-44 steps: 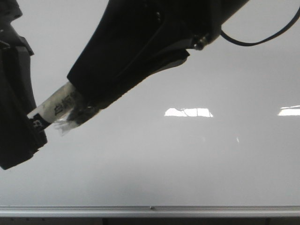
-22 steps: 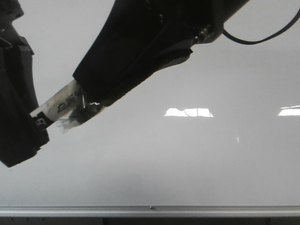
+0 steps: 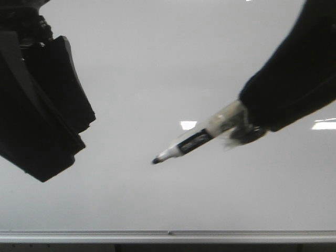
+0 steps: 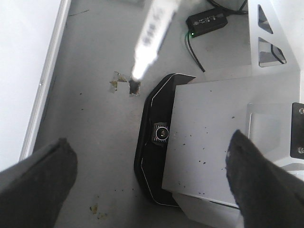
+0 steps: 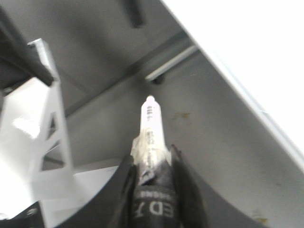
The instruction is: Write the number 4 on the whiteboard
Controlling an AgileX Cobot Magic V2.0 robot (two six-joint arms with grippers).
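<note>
Zero strokes are showing on the whiteboard (image 3: 173, 63); the number 4 is not yet written. Right end effector (image 5: 152, 166) is gripping the marker (image 3: 197, 140) by its barrel, black tip pointing down-left in front of mid-board. Left end effector (image 4: 147, 178) is hanging released, grasping nothing. For a clean first stroke, the tip needs light, steady contact, clear of the bottom frame rail (image 3: 168, 236).
</note>
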